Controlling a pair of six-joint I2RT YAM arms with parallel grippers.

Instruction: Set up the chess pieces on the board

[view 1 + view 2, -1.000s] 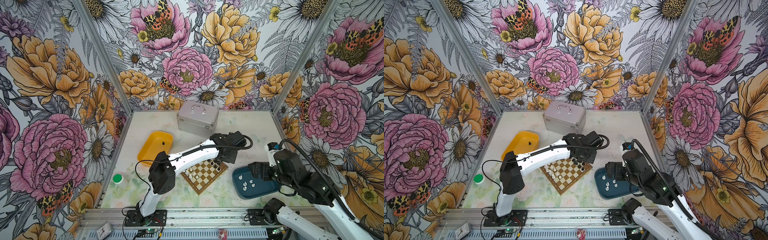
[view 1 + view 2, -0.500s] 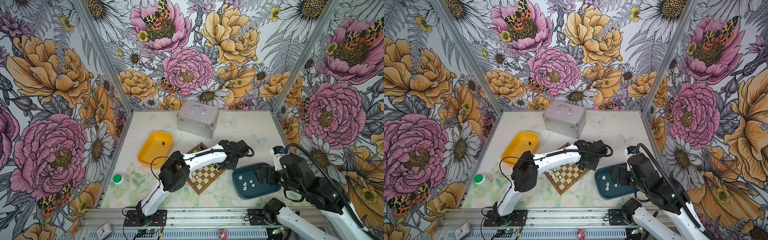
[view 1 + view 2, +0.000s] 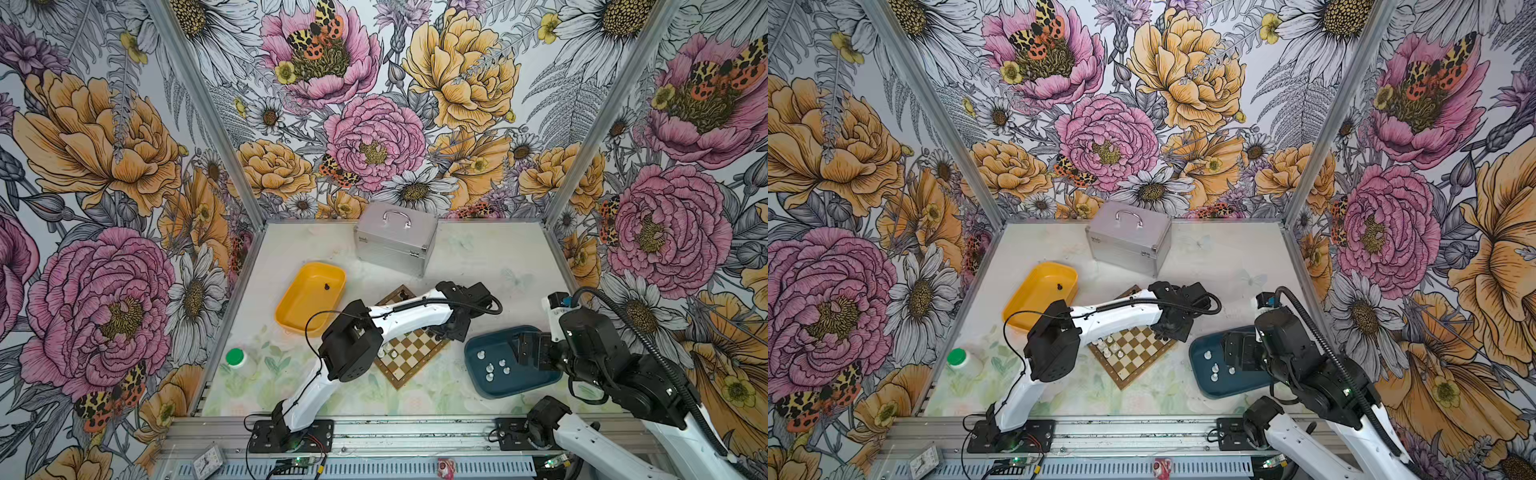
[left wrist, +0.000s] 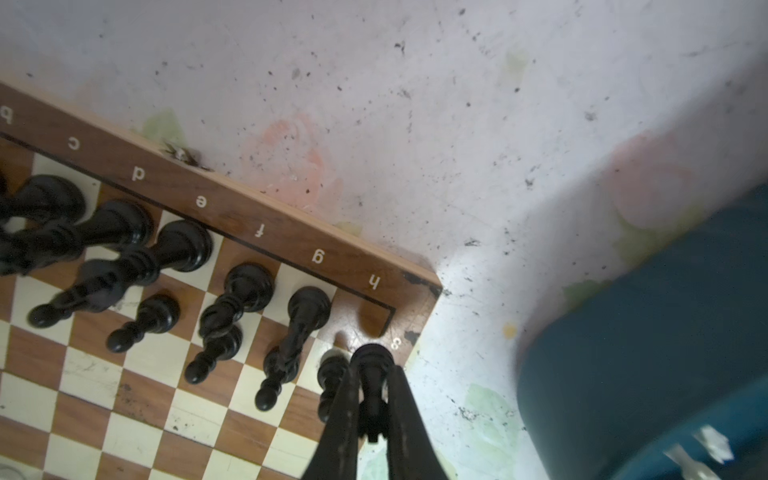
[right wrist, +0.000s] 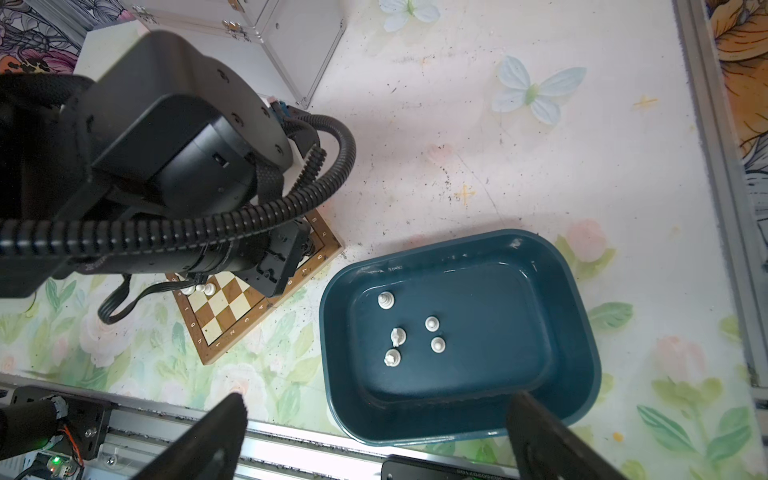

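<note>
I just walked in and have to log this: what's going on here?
The left end effector is shut on a black piece at the board's h corner, beside black pieces standing there. The right end effector hangs open over the teal tray, which holds five white pieces. One dark piece sits in the yellow tray.

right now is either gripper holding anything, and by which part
Left gripper pinches a black piece by its upper stem, base free. Right gripper is open, empty.

Robot lab test cell, floral wallpaper walls [image 3: 104,145], aluminium frame posts [image 3: 204,104], base rail [image 3: 415,436]
</note>
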